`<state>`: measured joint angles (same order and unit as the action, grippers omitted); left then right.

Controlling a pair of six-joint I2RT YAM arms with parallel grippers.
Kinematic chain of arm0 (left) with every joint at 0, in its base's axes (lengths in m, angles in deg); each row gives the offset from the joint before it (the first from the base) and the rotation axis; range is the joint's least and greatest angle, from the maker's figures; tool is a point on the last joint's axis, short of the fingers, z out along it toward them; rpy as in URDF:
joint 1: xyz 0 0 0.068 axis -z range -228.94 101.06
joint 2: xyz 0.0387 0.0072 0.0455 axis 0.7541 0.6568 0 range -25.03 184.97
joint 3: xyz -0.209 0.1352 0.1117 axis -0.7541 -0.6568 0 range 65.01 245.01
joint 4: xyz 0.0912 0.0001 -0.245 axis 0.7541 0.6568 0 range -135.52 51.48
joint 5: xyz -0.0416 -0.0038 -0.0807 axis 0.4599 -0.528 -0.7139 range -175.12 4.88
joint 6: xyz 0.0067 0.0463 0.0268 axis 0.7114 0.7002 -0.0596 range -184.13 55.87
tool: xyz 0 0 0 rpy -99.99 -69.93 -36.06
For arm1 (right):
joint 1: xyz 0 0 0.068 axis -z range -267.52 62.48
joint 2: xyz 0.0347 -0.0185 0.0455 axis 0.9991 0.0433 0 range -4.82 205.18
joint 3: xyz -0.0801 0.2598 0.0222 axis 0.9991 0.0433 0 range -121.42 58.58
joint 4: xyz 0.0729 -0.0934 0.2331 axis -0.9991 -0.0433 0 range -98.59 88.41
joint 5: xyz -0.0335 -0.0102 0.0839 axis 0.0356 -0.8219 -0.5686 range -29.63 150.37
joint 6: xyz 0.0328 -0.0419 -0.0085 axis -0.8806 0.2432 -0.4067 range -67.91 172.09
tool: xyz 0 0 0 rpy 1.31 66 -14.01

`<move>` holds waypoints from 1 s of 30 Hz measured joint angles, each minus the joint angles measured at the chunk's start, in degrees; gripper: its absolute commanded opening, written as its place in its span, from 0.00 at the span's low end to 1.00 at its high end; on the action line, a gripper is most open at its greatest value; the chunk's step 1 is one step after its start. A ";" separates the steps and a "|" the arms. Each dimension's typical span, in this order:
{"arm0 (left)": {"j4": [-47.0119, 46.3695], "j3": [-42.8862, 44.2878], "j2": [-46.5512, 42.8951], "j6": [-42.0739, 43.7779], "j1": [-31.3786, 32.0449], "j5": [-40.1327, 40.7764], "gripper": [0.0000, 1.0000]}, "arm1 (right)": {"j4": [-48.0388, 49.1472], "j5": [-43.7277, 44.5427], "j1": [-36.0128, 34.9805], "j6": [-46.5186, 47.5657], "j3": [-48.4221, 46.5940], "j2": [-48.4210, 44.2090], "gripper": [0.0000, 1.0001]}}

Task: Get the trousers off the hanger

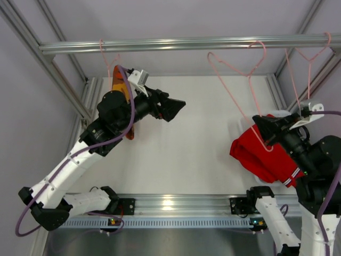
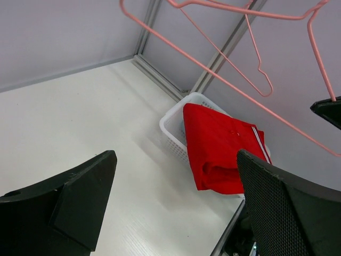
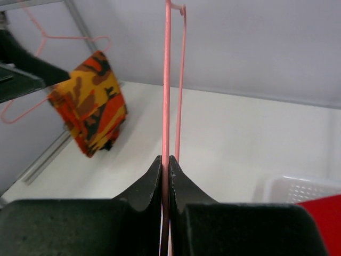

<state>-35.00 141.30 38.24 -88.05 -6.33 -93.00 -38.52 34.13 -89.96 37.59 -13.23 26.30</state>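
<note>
Red trousers (image 1: 261,154) lie folded over a white basket (image 2: 173,125) at the right, off any hanger; they also show in the left wrist view (image 2: 218,146). Orange-yellow patterned trousers (image 3: 93,106) hang from a pink hanger (image 3: 48,37) at the back left, partly hidden behind the left arm in the top view (image 1: 120,85). My right gripper (image 3: 165,160) is shut on the wire of an empty pink hanger (image 3: 167,80) just above the red trousers (image 3: 325,208). My left gripper (image 1: 170,109) is open in mid-air with nothing between its fingers (image 2: 69,208).
An aluminium rail (image 1: 181,44) spans the back and carries the hangers, including another empty pink one (image 1: 309,53) at the far right. Frame posts stand at both sides. The white basket (image 3: 298,189) sits against the right frame.
</note>
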 measured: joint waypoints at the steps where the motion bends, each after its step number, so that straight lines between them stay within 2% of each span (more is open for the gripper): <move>1: 0.00 0.04 0.00 -0.13 -0.17 -0.02 0.99 | -0.96 2.51 0.00 0.61 -0.81 0.37 0.00; 8: 0.22 2.54 1.46 -1.27 -0.87 -0.07 0.99 | -3.54 16.24 0.00 3.93 -4.13 6.80 0.00; 16: 0.24 4.61 1.84 -1.38 -0.92 0.35 0.99 | -1.55 24.79 0.00 6.62 -4.20 13.35 0.00; 25: 1.11 3.52 0.24 -2.32 -3.67 1.49 0.99 | 5.66 28.17 0.48 9.68 -0.46 15.80 0.00; 30: 2.86 3.30 -0.94 -6.25 -10.01 0.83 0.99 | 7.85 27.58 2.78 10.64 1.29 17.57 0.00</move>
<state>-32.13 144.60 37.30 -94.30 -16.34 -92.17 -30.67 61.72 -87.18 48.24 -11.95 43.87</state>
